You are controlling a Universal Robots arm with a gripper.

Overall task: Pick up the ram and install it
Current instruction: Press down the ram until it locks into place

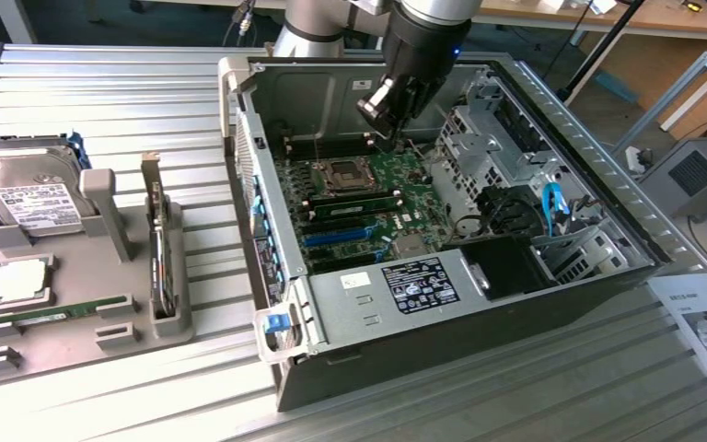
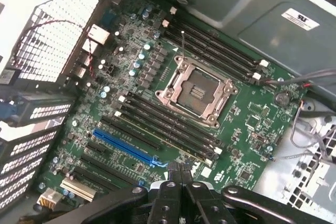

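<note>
Hovering over motherboard (image 2: 157, 103), hand (image 2: 181, 174) shut, seemingly empty; ram (image 1: 52, 313) on holder (image 1: 71, 345).

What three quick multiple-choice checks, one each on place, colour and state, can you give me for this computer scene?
1. Where is the gripper?
A over the hard drive
B over the motherboard
C over the paper sheet

2. What colour is the one odd long slot?
A red
B white
C blue

3. How does the gripper stand?
A shut
B wide open
C closed on the hard drive

Answers:
1. B, it hangs inside the open case.
2. C, it is blue among black slots.
3. A, the fingers meet in the wrist view.
</note>
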